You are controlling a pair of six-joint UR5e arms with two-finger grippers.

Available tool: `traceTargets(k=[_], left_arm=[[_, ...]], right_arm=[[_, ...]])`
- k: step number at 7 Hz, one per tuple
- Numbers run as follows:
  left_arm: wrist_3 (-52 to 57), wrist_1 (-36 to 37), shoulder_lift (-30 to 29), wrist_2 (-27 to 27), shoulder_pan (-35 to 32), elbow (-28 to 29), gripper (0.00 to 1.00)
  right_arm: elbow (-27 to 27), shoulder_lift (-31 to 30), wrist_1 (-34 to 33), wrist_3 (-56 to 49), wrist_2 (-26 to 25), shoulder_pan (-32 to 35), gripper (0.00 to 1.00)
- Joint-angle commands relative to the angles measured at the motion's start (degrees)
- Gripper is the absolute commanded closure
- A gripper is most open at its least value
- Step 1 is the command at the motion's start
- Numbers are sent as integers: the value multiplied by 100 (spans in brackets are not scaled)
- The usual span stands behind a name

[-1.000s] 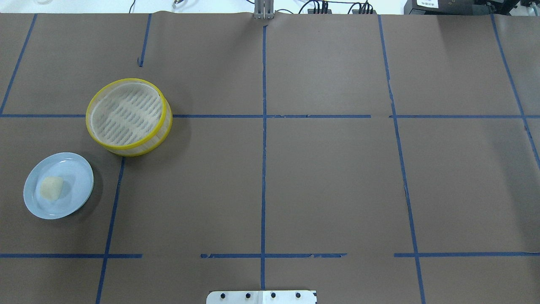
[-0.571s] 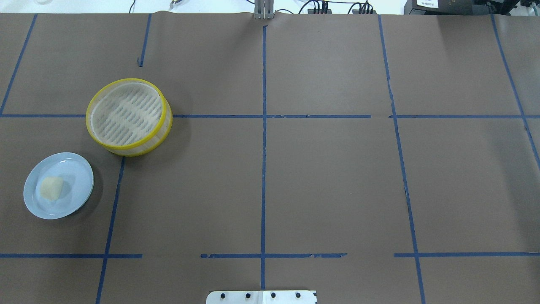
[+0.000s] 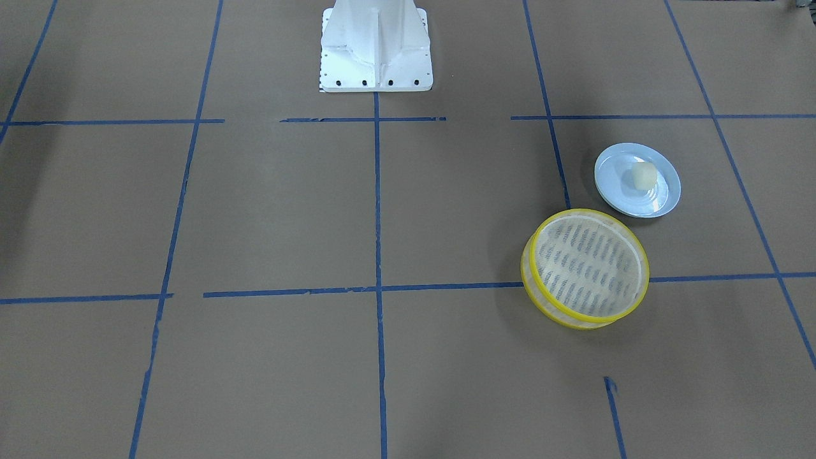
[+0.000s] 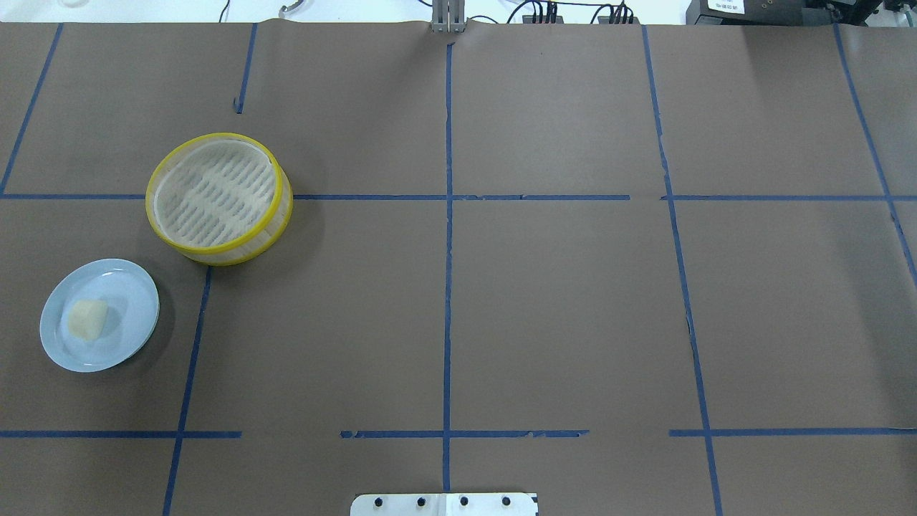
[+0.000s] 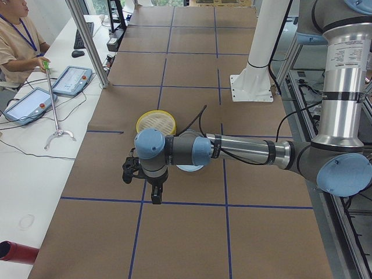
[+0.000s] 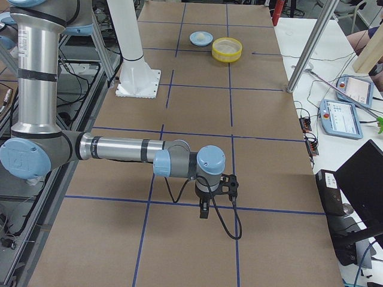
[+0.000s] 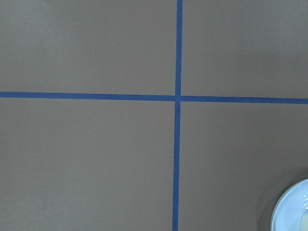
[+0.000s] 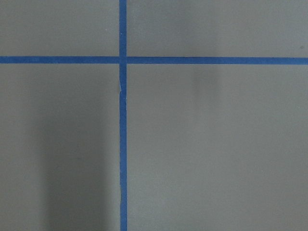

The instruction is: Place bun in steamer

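Right now the bun (image 4: 87,319) sits on the pale blue plate (image 4: 136,297), a little off the plate's centre, on our left side of the table (image 4: 573,301). Just beyond the plate, farther from our base, stands the steamer (image 4: 215,193): near the plate but not touching it, upright, its slotted floor bare. It sits over a crossing of the blue tape lines (image 4: 447,287) that grid the brown paper (image 4: 559,107) on the tabletop.

We find our left gripper (image 5: 156,197) only in the view from the table's left end, where it hangs with its fingers pointing down at the paper, on the camera's side of the plate. Our left arm (image 5: 244,150) hides most of the plate there, and the steamer shows behind it. From that angle we cannot tell whether the fingers are spread or pressed together. Our left wrist camera looks straight down on a tape crossing, with only the plate's edge in the lower right corner.

Our right gripper (image 6: 204,210) appears only in the view from the table's right end, hanging tip-down over the paper just beside a tape line, well apart from plate and steamer at the far end. Whether it is spread or closed we cannot tell either.

An operator (image 5: 17,40) sits beside the table, holding a long rod (image 5: 51,99).
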Motion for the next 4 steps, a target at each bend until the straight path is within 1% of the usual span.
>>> traceTargets(k=[1, 2, 3, 4], left_arm=[[-89, -962, 4, -16, 678, 38, 0], [-690, -1201, -5, -42, 1058, 38, 0], [-1418, -1882, 38, -25, 1427, 38, 0], [-2469, -2724, 213, 53, 2005, 3, 0]], right_arm=[[0, 0, 0, 0, 0, 0, 0], [0, 0, 0, 0, 0, 0, 0], [0, 0, 0, 0, 0, 0, 0], [0, 0, 0, 0, 0, 0, 0]])
